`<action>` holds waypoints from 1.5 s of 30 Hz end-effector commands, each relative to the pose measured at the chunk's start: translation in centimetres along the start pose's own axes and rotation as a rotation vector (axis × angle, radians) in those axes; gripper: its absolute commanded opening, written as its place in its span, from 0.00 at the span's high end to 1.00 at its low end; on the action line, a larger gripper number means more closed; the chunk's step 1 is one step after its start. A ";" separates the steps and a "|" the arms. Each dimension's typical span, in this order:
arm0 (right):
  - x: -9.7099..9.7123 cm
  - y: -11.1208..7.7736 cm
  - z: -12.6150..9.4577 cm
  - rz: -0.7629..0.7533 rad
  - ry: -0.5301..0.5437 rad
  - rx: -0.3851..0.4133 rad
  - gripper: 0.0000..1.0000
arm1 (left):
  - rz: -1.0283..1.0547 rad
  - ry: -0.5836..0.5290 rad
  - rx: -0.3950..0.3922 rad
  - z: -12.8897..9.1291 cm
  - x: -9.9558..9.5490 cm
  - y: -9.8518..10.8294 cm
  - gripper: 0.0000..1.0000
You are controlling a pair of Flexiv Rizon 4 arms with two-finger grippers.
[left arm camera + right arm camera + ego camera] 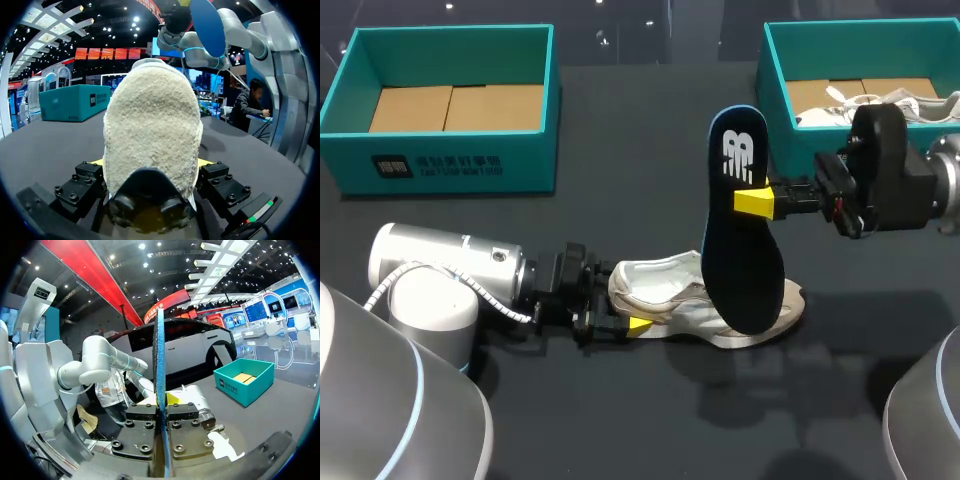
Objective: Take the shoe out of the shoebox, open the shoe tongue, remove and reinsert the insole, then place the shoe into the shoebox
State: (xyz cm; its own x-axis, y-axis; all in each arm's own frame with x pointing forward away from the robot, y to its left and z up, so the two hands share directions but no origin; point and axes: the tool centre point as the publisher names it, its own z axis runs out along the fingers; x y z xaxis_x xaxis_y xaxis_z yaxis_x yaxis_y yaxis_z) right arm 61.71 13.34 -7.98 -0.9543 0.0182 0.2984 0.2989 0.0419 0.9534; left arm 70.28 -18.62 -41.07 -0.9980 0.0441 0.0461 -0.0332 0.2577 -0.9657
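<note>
Insole [740, 230] in the middle of the head view, long axis near upright, broad toe end down, logo heel end up. Right gripper [748, 201] comes in from the right and is clamped flat on it about a third of the way down; the right wrist view shows the insole [160, 390] edge-on, pinched between both fingers.

Shoe [700, 300] lies on the table at lower middle, long axis left to right, heel left, toe right. Left gripper [630, 308] is closed on the heel from both sides; in the left wrist view the fleecy heel [150, 135] fills the gap between its fingers, with the insole [207, 25] high beyond it.

The insole's lower end overlaps the shoe's forefoot; contact cannot be told. The shoe's opening sits left of that end, towards the left gripper.

Judgement: reinserting needs the toe end brought left over the opening, then laid down along the shoe's axis. The right arm does the placing while the left steadies.
</note>
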 end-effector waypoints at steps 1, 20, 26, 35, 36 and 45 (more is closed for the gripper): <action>1.4 0.0 -0.5 0.010 -0.063 0.003 1.00 | 0.000 0.001 0.001 0.0 -0.1 0.1 1.00; 1.5 0.1 -0.4 0.016 -0.064 0.005 1.00 | 0.036 0.042 -0.027 -0.6 0.8 -1.0 0.00; 1.5 0.1 -0.4 0.016 -0.064 0.005 1.00 | 0.038 0.038 -0.119 -1.5 0.9 -0.9 0.00; 1.5 0.1 -0.4 0.016 -0.064 0.005 1.00 | 0.056 0.042 -0.330 -2.9 1.1 -1.1 0.00; 1.5 0.1 -0.4 0.016 -0.064 0.005 1.00 | 0.056 0.042 -0.330 -2.9 1.1 -1.1 0.00; 1.5 0.1 -0.4 0.016 -0.064 0.005 1.00 | 0.059 0.039 -0.344 -2.9 1.1 -1.3 0.00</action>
State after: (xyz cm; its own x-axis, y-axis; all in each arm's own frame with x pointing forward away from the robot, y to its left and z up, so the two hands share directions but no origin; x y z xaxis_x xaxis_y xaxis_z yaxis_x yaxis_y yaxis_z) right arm 60.50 12.90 -7.46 -0.9477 0.0784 0.3094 0.3134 0.0454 0.9485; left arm 69.43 -16.00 -39.14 -0.9945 0.1045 0.0110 0.0487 0.5511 -0.8330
